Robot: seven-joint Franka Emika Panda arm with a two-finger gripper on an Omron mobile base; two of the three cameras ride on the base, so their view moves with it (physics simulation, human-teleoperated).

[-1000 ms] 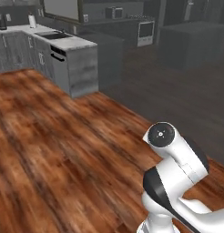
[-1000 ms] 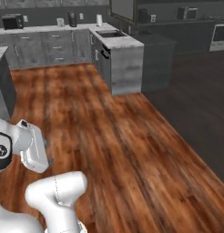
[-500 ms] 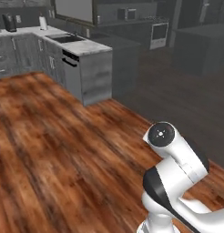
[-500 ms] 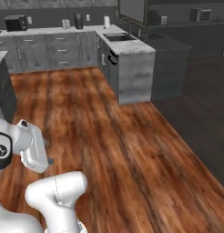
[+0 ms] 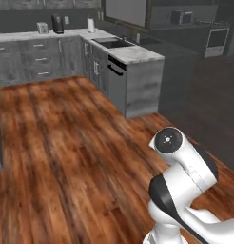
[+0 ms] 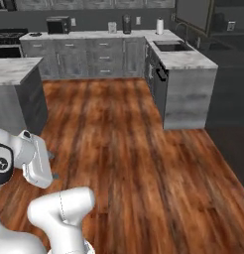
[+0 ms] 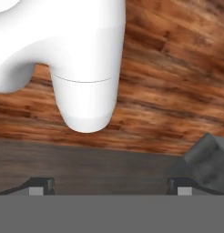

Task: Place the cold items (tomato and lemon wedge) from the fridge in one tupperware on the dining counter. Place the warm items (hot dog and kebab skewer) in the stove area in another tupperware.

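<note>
Driving with the gripper [image 7: 109, 184] wide open and empty, the base could bump the grey cabinet [image 6: 186, 92] at upper right if it turns late.

I see a glossy white, rounded arm [image 5: 185, 190] with dark joint bands and a grey round end cap [image 5: 167, 140].

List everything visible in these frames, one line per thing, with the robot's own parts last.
Wood floor: one, red-brown planks, foreground.
Grey cabinets: one run, along the back wall.
Peninsula counter: one, pale marble top, holding a sink.
Marble-topped block: one, grey, left in the right base view.
Stove area: one, black, far left.
Paper towel roll: one, white, back counter.
Arm: one, white, folded low.
End effector: one, dark tips, open, empty.
</note>
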